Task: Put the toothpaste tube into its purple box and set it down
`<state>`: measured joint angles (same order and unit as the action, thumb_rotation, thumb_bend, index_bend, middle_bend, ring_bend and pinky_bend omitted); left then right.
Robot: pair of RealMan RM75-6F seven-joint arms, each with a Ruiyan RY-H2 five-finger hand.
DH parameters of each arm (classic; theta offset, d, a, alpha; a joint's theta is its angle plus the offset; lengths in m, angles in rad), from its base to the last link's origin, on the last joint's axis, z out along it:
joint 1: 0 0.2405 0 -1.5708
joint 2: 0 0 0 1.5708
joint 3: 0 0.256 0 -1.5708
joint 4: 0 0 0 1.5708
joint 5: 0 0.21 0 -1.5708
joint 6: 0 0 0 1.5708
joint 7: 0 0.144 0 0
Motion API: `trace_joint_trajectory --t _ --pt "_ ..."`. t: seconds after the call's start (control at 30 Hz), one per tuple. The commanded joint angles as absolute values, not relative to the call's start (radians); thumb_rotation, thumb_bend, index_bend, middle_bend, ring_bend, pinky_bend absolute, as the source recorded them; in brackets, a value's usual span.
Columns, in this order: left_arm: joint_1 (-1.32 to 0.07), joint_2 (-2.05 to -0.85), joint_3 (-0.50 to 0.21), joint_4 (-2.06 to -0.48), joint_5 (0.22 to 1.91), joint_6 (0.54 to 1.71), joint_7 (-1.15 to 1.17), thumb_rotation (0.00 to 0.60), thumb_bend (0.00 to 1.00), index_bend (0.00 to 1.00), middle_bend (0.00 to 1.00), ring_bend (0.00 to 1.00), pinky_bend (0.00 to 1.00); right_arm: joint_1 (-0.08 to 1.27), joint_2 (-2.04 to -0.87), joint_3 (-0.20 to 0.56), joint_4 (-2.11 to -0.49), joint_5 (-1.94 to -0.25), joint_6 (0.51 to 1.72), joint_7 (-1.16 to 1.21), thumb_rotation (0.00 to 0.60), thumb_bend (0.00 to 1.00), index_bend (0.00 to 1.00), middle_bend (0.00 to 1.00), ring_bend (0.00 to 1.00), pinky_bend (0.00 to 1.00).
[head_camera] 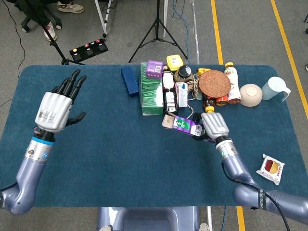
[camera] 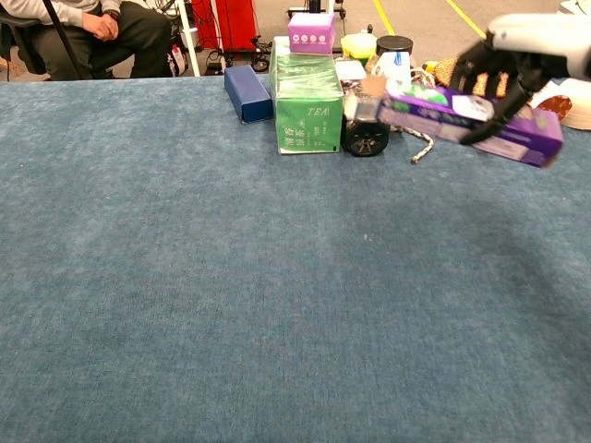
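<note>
The right hand (head_camera: 214,126) held the purple box (head_camera: 188,127) from above, its fingers (camera: 495,66) wrapped around the middle, and carried it lying nearly level just in front of the clutter at the back of the tabletop (head_camera: 120,144). In the chest view the box hung clear of the cloth, its near end tipped a little toward the black bottle (camera: 362,135) and the green tea carton (camera: 307,103). One end flap (head_camera: 168,121) stood open; whether the toothpaste tube was fully inside could not be told, as no tube showed outside the box. The left hand (head_camera: 54,109) was well away on the far left, raised, fingers spread and holding nothing. The step in hand looked like the set-down. To do it well, the box should come down flat and slowly onto the bare cloth in front of the bottle, keeping the open flap end from dipping so that nothing slides out. The long side should meet the surface first, not a corner, since a light carton would pivot and skid on one. The fingers should part only once the box rests along its whole length, then lift straight up so they do not drag it. A knotted rope (camera: 421,146) and the bottle lay close by the flap end, so a spot nearer the robot would avoid nudging them.
</note>
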<state>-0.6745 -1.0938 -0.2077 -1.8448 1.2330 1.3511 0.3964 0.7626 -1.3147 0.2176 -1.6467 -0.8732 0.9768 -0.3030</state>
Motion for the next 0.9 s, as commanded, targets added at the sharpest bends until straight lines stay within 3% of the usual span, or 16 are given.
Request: trace_joint_trajectory --t 0.03,0.5,0.6,0.67,0.77,0.9 --pt "-0.624 -1.052 -0.168 -1.813 1.269 1.329 0.323 0.6 0.16 0.0 0.0 0.14 0.44 0.758 -1.317 0.191 -1.623 -0.892 0.958 -0.318 0.6 0.4 0.52 0.65 0.69 0.85" --pt "-0.565 -1.047 -0.135 -1.76 1.313 1.299 0.237 0.6 0.16 0.0 0.0 0.14 0.44 0.789 -1.383 0.129 -1.582 -0.907 0.892 -0.39 0.6 0.39 0.48 0.61 0.63 0.83" --pt "-0.551 -1.05 -0.129 -1.741 1.323 1.296 0.211 0.6 0.16 0.0 0.0 0.14 0.44 0.797 -1.383 0.112 -1.572 -0.903 0.847 -0.39 0.6 0.21 0.29 0.43 0.47 0.7" --pt "-0.544 -1.051 -0.129 -1.725 1.322 1.291 0.188 0.6 0.16 0.0 0.0 0.14 0.44 0.808 -1.36 0.106 -1.589 -0.875 0.802 -0.387 0.6 0.03 0.11 0.22 0.28 0.52" --pt "-0.534 -1.053 -0.13 -1.706 1.324 1.285 0.154 0.6 0.16 0.0 0.0 0.14 0.44 0.81 -1.343 0.11 -1.608 -0.877 0.802 -0.378 0.6 0.0 0.03 0.09 0.14 0.38" --pt "-0.512 -1.05 -0.123 -1.693 1.348 1.292 0.098 0.6 0.16 0.0 0.0 0.14 0.44 0.8 -1.314 0.115 -1.645 -0.897 0.818 -0.354 0.6 0.0 0.02 0.03 0.09 0.32"
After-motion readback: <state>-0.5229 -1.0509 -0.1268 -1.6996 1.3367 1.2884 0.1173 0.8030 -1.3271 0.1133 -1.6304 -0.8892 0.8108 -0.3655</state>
